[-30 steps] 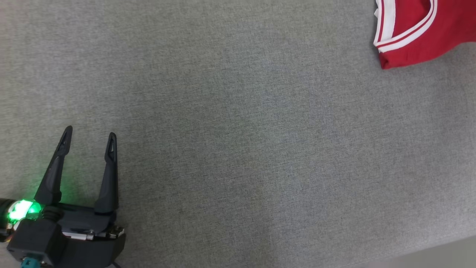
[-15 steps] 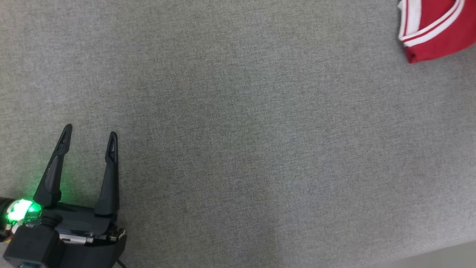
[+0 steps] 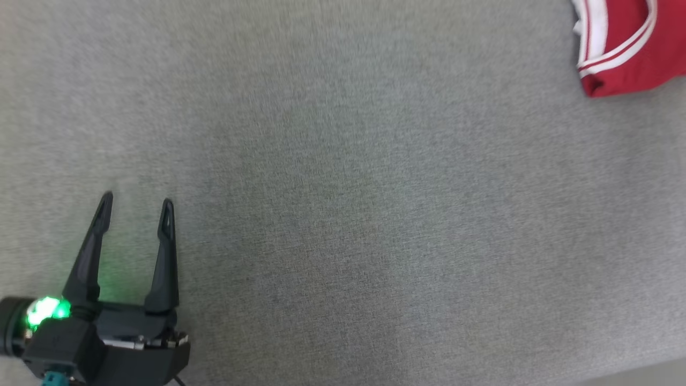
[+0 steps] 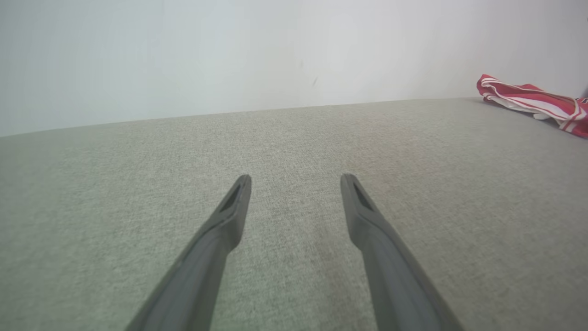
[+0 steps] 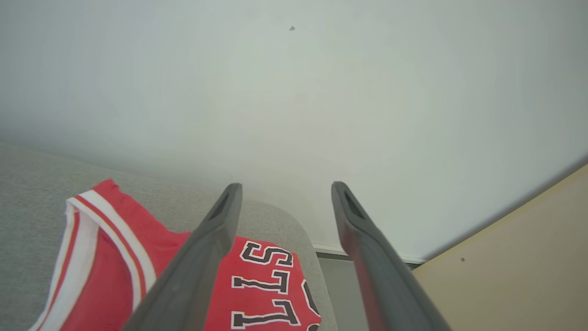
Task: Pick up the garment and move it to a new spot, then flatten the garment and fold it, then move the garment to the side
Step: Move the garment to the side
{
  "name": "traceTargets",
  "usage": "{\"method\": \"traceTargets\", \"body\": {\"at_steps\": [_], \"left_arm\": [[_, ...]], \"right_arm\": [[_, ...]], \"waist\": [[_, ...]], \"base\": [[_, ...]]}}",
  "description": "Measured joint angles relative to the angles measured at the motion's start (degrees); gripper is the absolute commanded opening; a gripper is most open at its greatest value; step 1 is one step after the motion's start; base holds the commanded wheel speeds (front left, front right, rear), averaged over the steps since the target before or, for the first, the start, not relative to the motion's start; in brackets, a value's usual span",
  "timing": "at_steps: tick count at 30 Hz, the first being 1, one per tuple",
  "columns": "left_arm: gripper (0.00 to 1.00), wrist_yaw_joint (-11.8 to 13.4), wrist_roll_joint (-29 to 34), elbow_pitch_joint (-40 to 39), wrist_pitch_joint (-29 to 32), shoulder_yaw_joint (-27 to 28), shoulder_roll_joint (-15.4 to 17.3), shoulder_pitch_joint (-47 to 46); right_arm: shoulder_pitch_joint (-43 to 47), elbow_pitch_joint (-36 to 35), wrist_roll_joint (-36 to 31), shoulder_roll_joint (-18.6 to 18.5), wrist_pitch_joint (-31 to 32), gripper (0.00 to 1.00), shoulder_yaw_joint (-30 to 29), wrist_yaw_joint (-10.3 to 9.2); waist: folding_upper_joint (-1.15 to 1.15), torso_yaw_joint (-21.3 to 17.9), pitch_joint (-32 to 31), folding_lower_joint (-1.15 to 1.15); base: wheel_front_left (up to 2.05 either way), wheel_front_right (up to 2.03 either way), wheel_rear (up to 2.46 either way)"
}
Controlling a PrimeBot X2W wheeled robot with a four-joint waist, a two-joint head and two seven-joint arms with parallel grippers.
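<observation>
Where the head view looks down, we find the left gripper at 8 o'clock, fingers spread and empty above the grey woven fabric surface. The red sleeveless jersey with white trim lies well apart at 1 o'clock, cut off by the frame.

From the left wrist, we see the left gripper parted, holding nothing, and the jersey low at 2 o'clock before the pale wall.

From the right wrist, the right gripper hangs spread and empty over the jersey, which sits at 7 o'clock beside the surface's rounded corner.

We judge two risks. A low fingertip could snag the cloth and undo the fold, and any nudge outward could slide the jersey off that corner.
</observation>
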Motion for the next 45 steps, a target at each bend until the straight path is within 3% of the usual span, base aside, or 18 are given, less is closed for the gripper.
{"method": "traceTargets", "body": {"at_steps": [7,17,30,45], "left_arm": [[1.0,0.59,-0.69,1.76,0.01,2.15,-1.82,3.44],[1.0,0.46,-1.2,4.99,0.01,4.05,-4.38,8.18],[1.0,-0.12,-1.25,8.91,0.0,4.58,-6.04,12.16],[1.0,-0.67,-1.22,12.25,0.0,4.7,-6.27,13.11]], "right_arm": [[9.09,-11.94,2.58,5.11,-0.62,1.0,-2.46,0.0],[32.54,-27.69,3.99,9.45,-0.75,1.0,-5.59,0.0],[55.35,-38.8,4.78,16.36,0.33,1.0,-11.21,0.0],[74.26,-47.25,4.5,24.12,1.71,1.0,-18.78,0.0]], "waist": [[-0.01,0.47,-5.97,0.0],[-0.02,2.15,-15.9,-0.02],[-0.02,5.81,-27.11,-0.02],[-0.01,10.54,-32.85,-0.01]], "base": [[0.0,0.0,0.0],[0.0,0.0,0.0],[0.0,0.0,0.0],[0.0,0.0,0.0]]}}
